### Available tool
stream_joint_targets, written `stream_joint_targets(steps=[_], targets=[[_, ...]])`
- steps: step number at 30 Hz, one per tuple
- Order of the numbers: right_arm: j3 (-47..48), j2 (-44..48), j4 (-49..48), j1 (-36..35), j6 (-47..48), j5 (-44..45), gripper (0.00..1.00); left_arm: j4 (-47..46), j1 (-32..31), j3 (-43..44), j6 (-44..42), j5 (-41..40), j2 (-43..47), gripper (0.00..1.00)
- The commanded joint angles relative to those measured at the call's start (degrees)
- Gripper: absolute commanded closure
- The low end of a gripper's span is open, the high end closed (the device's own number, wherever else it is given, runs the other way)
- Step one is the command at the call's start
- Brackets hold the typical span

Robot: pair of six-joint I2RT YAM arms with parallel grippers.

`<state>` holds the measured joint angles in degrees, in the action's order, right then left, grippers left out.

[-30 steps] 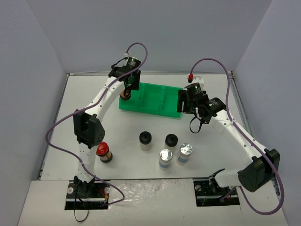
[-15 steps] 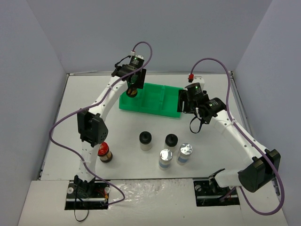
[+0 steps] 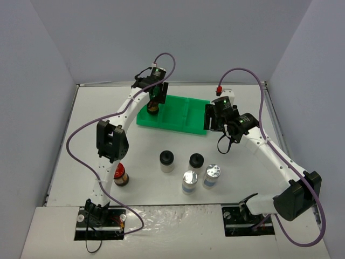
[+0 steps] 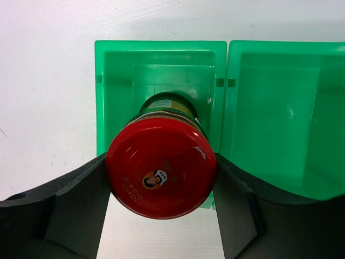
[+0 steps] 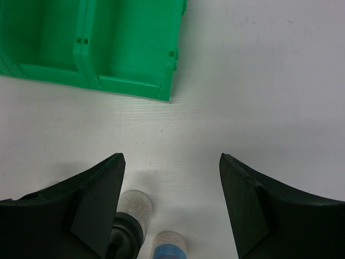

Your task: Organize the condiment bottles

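Note:
My left gripper (image 3: pixel 154 100) is shut on a red-capped condiment bottle (image 4: pixel 160 167) with dark contents, its black fingers (image 4: pixel 81 200) pressing the cap from both sides. The bottle (image 3: pixel 153 108) hangs upright over the leftmost compartment of the green tray (image 3: pixel 186 130); whether it touches the floor I cannot tell. A second red-capped bottle (image 3: pixel 121 175) stands by the left arm. Two black-capped bottles (image 3: pixel 167 159) (image 3: pixel 196 161) and two silver-capped ones (image 3: pixel 189 182) (image 3: pixel 212 175) stand in the middle. My right gripper (image 5: pixel 171 159) is open and empty, hovering near the tray's right end.
The green tray (image 4: pixel 161 46) has its neighbouring compartment (image 4: pixel 280 108) bare. In the right wrist view the tray's corner (image 5: pixel 129 81) lies ahead, with a black-capped bottle (image 5: pixel 129 216) and a blue-labelled one (image 5: pixel 168 247) low by the left finger. Grey walls enclose the white table.
My left gripper has carried the red-capped bottle rightward, from the tray's left edge to over its leftmost compartment. The right arm has stayed still.

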<state>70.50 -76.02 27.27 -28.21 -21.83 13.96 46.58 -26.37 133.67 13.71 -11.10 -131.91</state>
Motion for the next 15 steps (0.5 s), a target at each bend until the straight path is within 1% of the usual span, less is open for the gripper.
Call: stream_joint_targets(steps=[1,15], targets=[[-0.46,2.42,-1.2,0.08,0.03,1.99,0.32,-6.62,1.11,5.87,-0.93,-1.06,4.43,1.0],[-1.5,2.64,-1.25,0.09,-0.15,2.56,0.32,-8.86,1.5,5.93,-1.05,0.36,2.71,1.0]])
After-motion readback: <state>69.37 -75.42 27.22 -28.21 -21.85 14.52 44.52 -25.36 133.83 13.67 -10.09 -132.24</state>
